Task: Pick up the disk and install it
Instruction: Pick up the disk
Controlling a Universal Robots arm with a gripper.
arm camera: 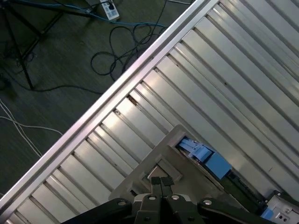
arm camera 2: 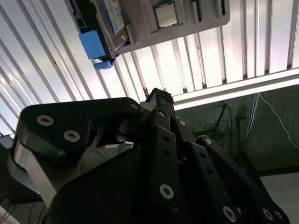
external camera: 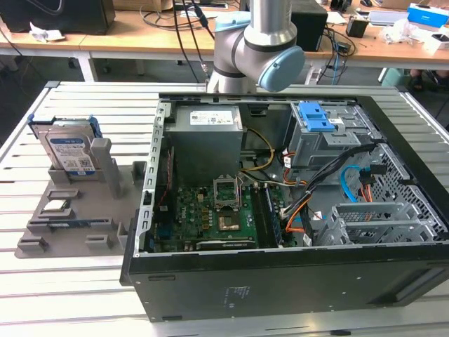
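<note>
Meanwhile the end effector (arm camera: pixel 161 182) hung closed and empty above the desk (arm camera: pixel 243 70); the disk (external camera: pixel 70 149) stood propped on its tray (external camera: pixel 74 237).

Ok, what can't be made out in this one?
The disk: in the exterior view its lower edge sits hidden in the grey holder; the second wrist view's top edge cuts it off.
The arm: cut off by the exterior view's top edge.
The drive cage: its blue top hides the inside in the exterior view.
The gripper: the first wrist view's bottom edge cuts off its body.
</note>
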